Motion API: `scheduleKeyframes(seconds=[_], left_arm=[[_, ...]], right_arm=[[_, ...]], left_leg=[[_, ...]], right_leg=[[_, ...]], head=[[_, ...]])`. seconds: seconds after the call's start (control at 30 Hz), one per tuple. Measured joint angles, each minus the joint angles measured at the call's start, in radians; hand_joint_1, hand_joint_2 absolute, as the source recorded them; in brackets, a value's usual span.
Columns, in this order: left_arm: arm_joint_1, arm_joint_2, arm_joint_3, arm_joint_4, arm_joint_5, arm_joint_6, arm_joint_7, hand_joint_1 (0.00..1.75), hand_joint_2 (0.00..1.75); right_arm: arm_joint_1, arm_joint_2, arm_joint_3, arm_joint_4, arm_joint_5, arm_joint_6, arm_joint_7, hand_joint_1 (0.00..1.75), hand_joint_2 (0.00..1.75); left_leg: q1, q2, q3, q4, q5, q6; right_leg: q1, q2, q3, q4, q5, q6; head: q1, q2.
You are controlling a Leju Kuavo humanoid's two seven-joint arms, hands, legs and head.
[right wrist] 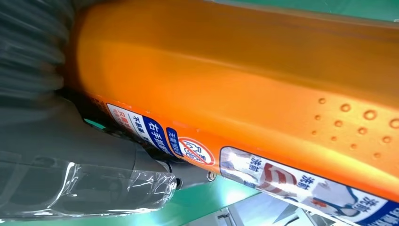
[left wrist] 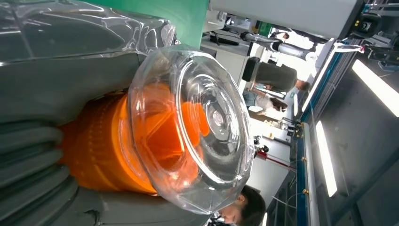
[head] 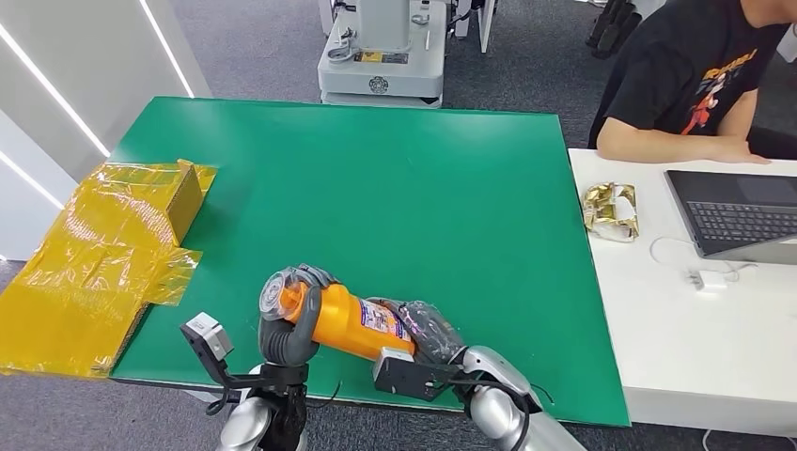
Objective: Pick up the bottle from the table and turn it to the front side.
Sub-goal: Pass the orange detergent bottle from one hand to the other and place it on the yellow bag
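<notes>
Two hands on one bottle (head: pixel 352 322) right now, so here's where I'm at. The orange bottle is held tilted, roughly on its side, over my edge of the green table (head: pixel 395 178), lifted clear of the mat. My left hand (head: pixel 289 324) is wrapped around the neck just under the clear cap (head: pixel 275 295), and my right hand (head: pixel 425 331) is curled around the fat bottom end, fingers pressed against the label (right wrist: pixel 188 149) side. Both are closed on it, nothing loose. My take on handling: it's rigid plastic, so it shouldn't crush, but the body looks smooth and glossy, and I'd guess it'll want to slide when I roll it. That bumpy textured patch (right wrist: pixel 353 120) on the side looks like the better spot for grip. Can't see how full it is, so I'd treat it as heavy-ish and keep both ends supported. The clear cap looks like the fragile bit, so I wouldn't squeeze there. A yellow wrapped box (head: pixel 103 254) sits well off to my left, out of the way.
</notes>
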Motion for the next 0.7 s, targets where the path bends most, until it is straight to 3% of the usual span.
scheduleKeyframes(seconds=[0.1, 0.13, 0.53, 0.7], left_arm=[[-0.003, 0.0, 0.0, 0.001, 0.005, -0.006, 0.001, 1.75, 1.75], [-0.005, 0.0, 0.0, 0.002, 0.006, -0.01, 0.002, 1.75, 1.75], [-0.015, -0.002, 0.005, 0.021, 0.012, -0.027, 0.012, 1.75, 1.75], [-0.014, -0.002, 0.01, 0.023, 0.011, 0.018, -0.006, 1.75, 1.75]], right_arm=[[0.004, 0.0, -0.004, -0.004, 0.001, 0.001, 0.002, 0.3, 1.75], [0.005, 0.001, -0.006, -0.006, 0.002, 0.0, 0.002, 0.01, 1.75], [0.06, 0.017, -0.045, -0.102, -0.01, -0.053, -0.005, 0.0, 1.75], [0.094, 0.022, -0.062, -0.173, -0.047, -0.128, -0.083, 0.0, 1.75]], left_leg=[[0.0, 0.0, 0.0, 0.0, 0.0, 0.0], [0.0, 0.0, 0.0, 0.0, 0.0, 0.0], [0.0, 0.0, 0.0, 0.0, 0.0, 0.0], [0.0, 0.0, 0.0, 0.0, 0.0, 0.0]], right_leg=[[0.0, 0.0, 0.0, 0.0, 0.0, 0.0], [0.0, 0.0, 0.0, 0.0, 0.0, 0.0], [0.0, 0.0, 0.0, 0.0, 0.0, 0.0], [0.0, 0.0, 0.0, 0.0, 0.0, 0.0]], head=[[0.0, 0.0], [0.0, 0.0], [0.0, 0.0], [0.0, 0.0]])
